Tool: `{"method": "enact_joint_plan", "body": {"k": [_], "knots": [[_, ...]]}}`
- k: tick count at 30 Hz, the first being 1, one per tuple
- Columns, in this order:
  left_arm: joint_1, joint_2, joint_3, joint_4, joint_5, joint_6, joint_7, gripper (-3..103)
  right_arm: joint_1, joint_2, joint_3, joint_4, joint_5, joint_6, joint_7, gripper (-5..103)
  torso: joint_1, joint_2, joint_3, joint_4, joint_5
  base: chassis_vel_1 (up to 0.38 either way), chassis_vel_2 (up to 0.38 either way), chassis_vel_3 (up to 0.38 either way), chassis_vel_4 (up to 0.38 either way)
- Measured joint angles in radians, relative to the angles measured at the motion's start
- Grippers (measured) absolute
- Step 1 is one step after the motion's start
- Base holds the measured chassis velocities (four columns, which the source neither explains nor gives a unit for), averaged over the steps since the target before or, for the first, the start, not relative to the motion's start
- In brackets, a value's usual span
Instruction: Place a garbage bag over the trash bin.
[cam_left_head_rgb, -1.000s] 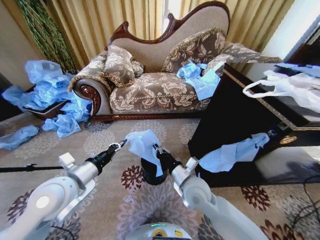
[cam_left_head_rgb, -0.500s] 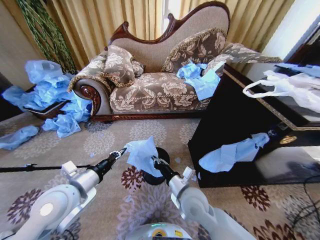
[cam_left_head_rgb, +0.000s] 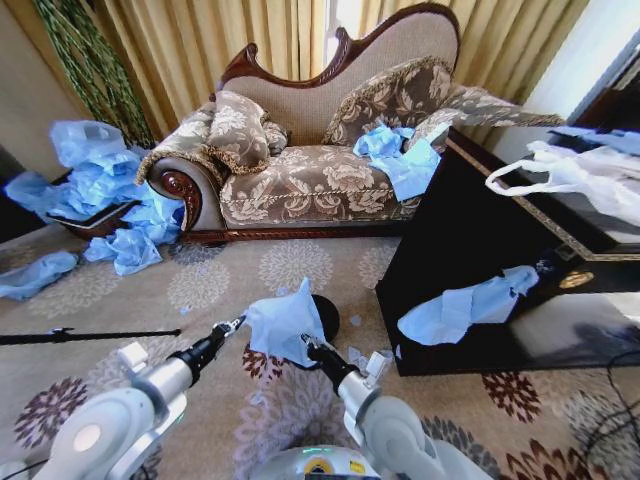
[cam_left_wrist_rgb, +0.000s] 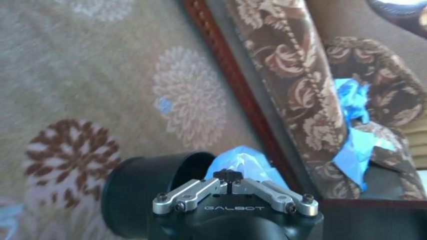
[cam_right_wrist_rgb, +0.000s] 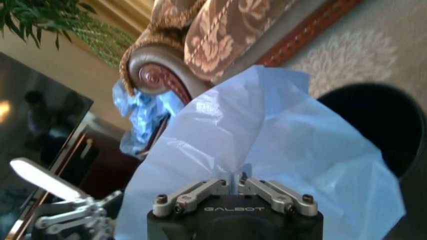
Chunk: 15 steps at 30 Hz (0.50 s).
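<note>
I have both claws pinched on the bag (cam_left_head_rgb: 285, 322), left gripper (cam_left_head_rgb: 238, 323) and right gripper (cam_left_head_rgb: 307, 344), stretched just above the bin (cam_left_head_rgb: 322, 312) on the rug. My worry: thin plastic slipping free, or the mouth missing the rim.

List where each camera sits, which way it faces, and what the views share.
Head view: on the head, looking forward and down; both arms hold the thin light-blue garbage bag above the small black trash bin.
Left wrist view: behind the left claw, facing bin and sofa.
Right wrist view: behind the right claw, facing the bag.
Shared: bag and bin.
</note>
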Motion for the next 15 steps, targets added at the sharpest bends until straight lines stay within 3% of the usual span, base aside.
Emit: {"method": "enact_joint_plan", "body": {"k": [8, 15], "knots": [[0.014, -0.020, 0.026, 0.000, 0.027, 0.003, -0.004, 0, -0.035, 0.003, -0.017, -0.010, 0.007, -0.012, 0.008, 0, 0.000, 0.000, 0.000, 0.0000, 0.0001, 0.000, 0.000, 0.000, 0.000], [-0.028, -0.019, 0.155, 0.000, 0.077, 0.003, -0.018, 0, -0.120, -0.009, 0.001, -0.022, -0.006, -0.014, 0.021, 0, 0.000, 0.000, 0.000, -0.0003, 0.0001, 0.000, 0.000, 0.000, 0.000]]}}
